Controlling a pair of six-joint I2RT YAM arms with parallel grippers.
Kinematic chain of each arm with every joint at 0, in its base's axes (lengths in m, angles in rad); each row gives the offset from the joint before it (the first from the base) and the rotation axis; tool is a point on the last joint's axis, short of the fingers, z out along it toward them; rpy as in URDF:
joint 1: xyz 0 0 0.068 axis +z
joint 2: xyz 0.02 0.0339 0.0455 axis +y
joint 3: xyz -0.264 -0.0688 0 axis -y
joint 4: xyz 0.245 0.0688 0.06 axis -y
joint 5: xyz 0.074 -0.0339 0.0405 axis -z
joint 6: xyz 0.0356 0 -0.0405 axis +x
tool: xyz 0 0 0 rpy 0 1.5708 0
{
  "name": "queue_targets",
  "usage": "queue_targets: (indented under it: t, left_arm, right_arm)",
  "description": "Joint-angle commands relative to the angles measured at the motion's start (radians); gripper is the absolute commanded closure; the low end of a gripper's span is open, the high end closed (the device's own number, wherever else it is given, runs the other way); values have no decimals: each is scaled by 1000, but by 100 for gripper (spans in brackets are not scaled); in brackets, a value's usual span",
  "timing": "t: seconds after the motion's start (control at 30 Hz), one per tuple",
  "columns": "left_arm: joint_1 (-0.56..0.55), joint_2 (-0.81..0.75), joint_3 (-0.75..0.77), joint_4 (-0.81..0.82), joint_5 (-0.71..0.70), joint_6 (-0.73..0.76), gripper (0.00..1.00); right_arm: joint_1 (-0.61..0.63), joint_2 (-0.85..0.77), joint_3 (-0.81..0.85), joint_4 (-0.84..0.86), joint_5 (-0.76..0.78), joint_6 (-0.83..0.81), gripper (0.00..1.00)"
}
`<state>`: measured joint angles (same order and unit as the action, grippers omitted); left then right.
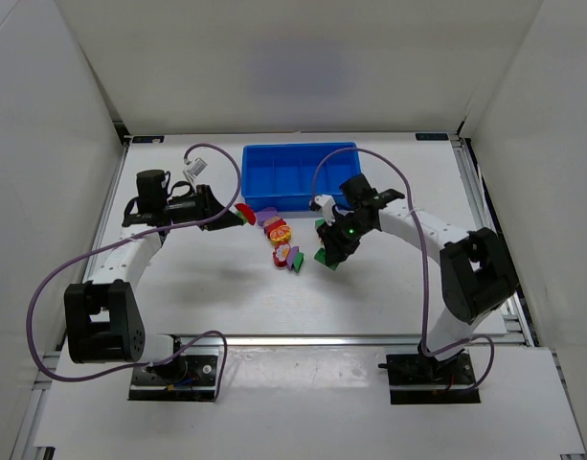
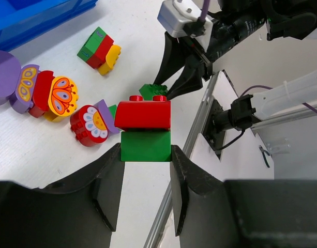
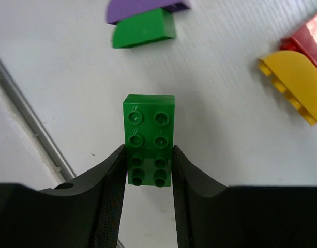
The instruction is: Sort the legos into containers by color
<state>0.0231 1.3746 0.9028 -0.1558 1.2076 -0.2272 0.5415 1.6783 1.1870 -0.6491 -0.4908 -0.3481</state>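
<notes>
Green studded plastic brick [image 3: 149, 139] sits pinched in right gripper [image 3: 148, 157], jaws closed on its long sides, above white table [image 1: 197, 297] near loose blocks [image 1: 283, 244]. Left gripper [image 2: 146, 155] clamps a green block with red block stacked on top [image 2: 144, 129]. Blue plastic four-compartment tray [image 1: 274, 177] is behind the pile. Best: carry the brick level and release it low over one compartment. The stack likely needs splitting first.

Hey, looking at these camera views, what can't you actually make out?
Top view: the green brick in the right hand is mostly hidden by the hand itself.
Top view: the loose legos are too small to count.
Left wrist view: the blue tray is cut off by the top edge, compartments unseen.
Right wrist view: the yellow block is cut by the right edge, the purple block by the top edge.
</notes>
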Motion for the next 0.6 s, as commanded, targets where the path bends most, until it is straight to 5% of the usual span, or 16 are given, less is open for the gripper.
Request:
queue_targets:
  t: [0.0, 0.17, 0.37, 0.57]
  left_arm:
    - [-3, -19, 38, -27, -8, 45, 77]
    - [-3, -13, 45, -60, -14, 74, 77]
    - [-8, -3, 57, -103, 3, 114, 77]
    - [-19, -6, 71, -151, 47, 166, 77]
  right_arm:
    - [1, 24, 3, 19, 115, 0, 65]
    - [21, 113, 94, -52, 169, 35, 47]
    - [18, 88, 141, -50, 111, 72, 36]
    - [-55, -29, 204, 78, -294, 136, 38]
